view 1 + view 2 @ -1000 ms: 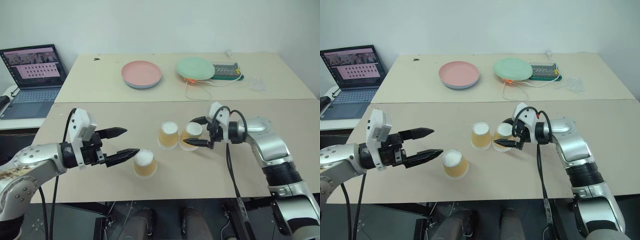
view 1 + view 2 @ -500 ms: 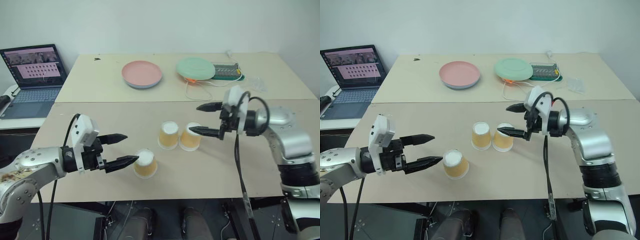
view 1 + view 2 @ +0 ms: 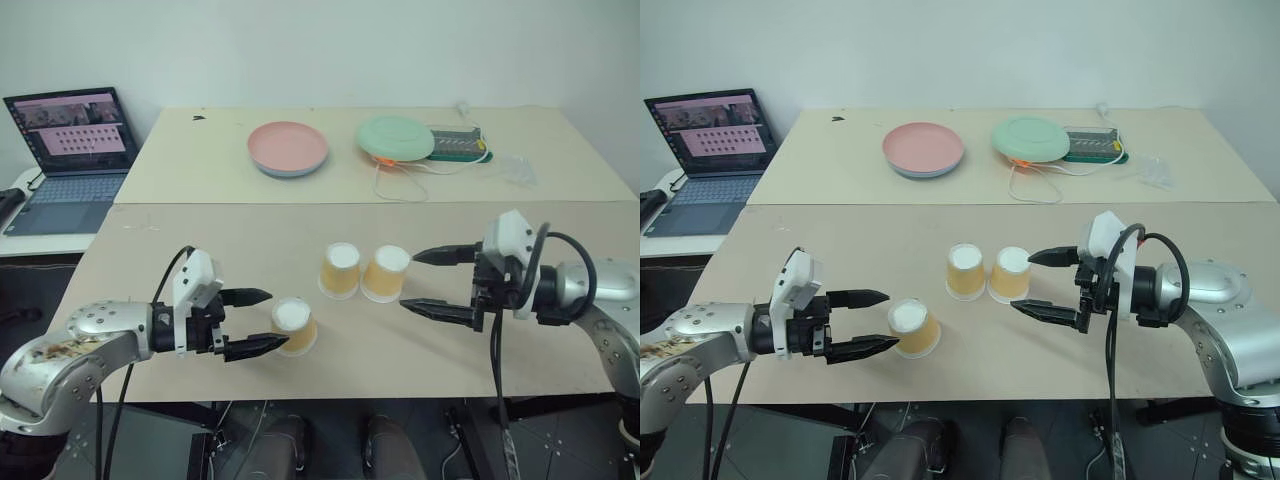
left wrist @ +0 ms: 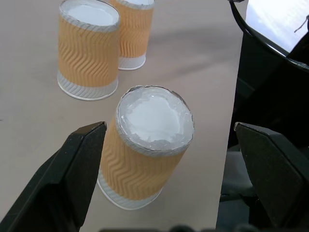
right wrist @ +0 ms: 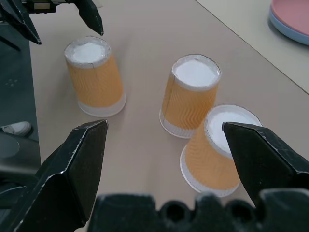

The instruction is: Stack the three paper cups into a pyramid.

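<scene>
cups: two [image 3: 340, 270] [image 3: 384, 273] side by side, third [image 3: 292, 325] apart, all upside down | left gripper [image 3: 258, 321] spread around third | right gripper [image 3: 438, 283] spread, empty | likely light, crushable: grip ribbed side gently

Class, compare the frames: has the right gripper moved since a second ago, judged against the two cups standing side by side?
Yes. The right gripper was around the right cup of the pair; it has drawn back toward the robot's right, open and clear of it.

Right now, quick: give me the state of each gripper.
Left gripper: open, holding nothing, fingers either side of the nearest cup without touching it.
Right gripper: open, holding nothing, beside the two cups standing together.
</scene>
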